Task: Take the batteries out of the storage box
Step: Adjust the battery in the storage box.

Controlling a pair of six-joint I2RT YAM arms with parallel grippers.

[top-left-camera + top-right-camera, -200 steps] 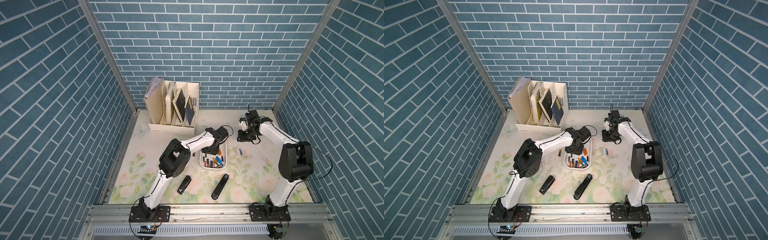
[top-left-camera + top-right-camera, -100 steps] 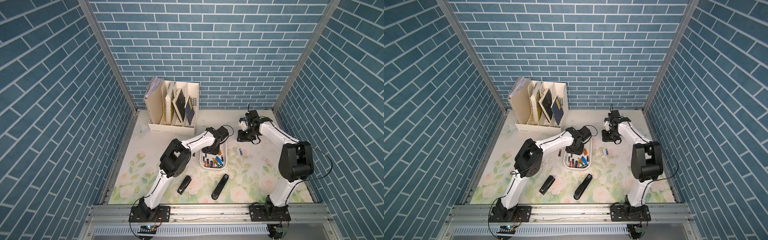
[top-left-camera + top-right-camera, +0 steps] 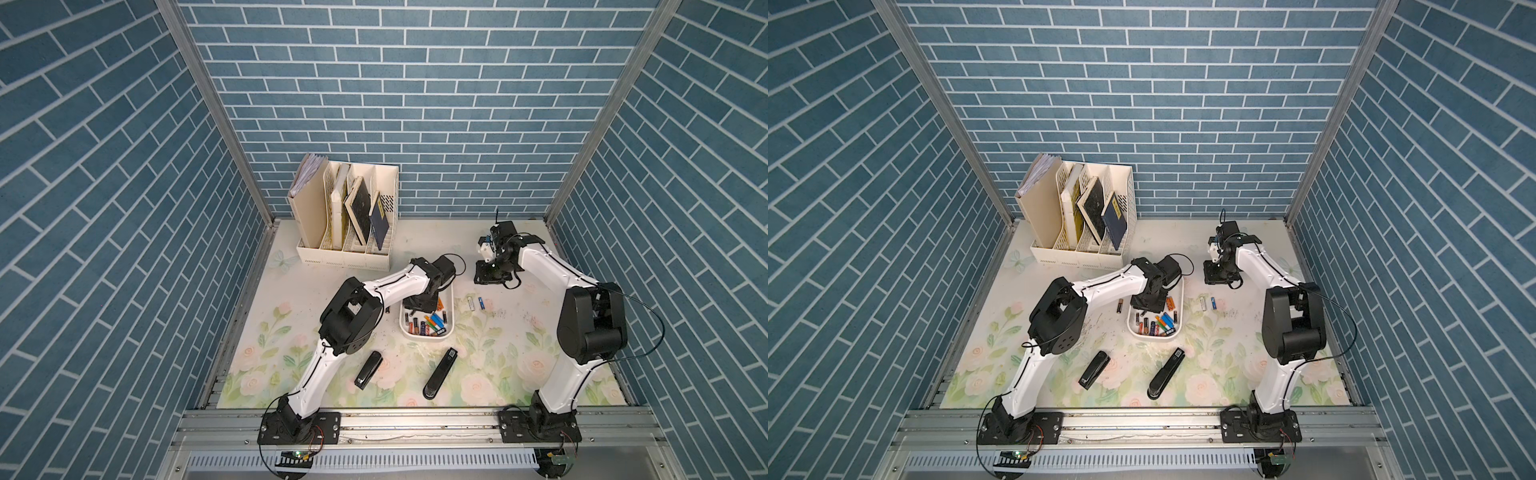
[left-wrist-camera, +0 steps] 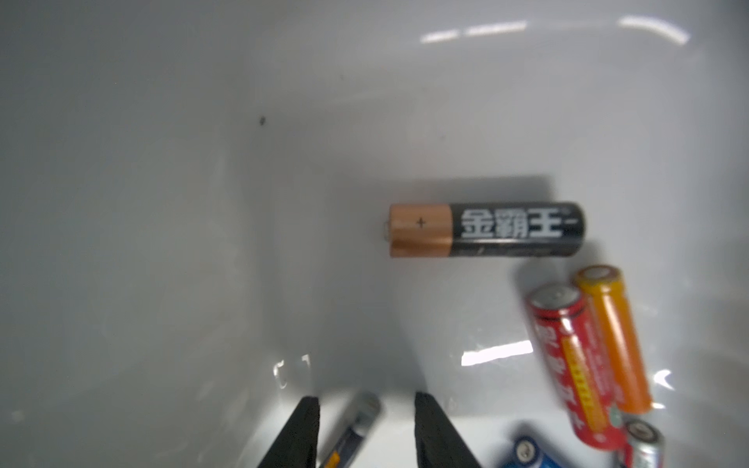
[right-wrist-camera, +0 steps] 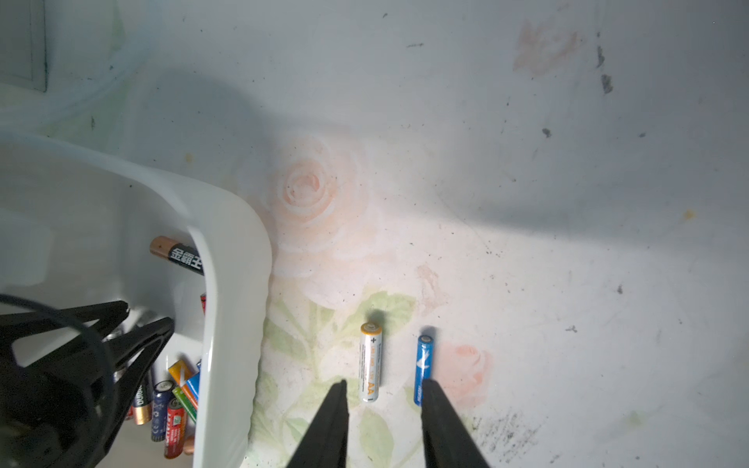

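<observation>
Left fingers (image 4: 303, 435) narrower, low inside storage box (image 4: 162, 170)

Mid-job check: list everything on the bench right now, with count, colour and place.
storage box: one, white, mid-mat.
batteries in the box: about a dozen visible, mixed colours, mostly at its near end.
white-yellow battery, blue battery: one each, side by side on the mat, on the box's right-arm side.
black-gold battery: one, on the mat, on the box's left-arm side.
staplers: two, black, in front of the box.
file organizer: one, cream, back left, holding books.
mat: one, floral, under everything.
left hand: open, in the box, straddling a silvery battery.
right hand: open, empty, above the mat.
</observation>
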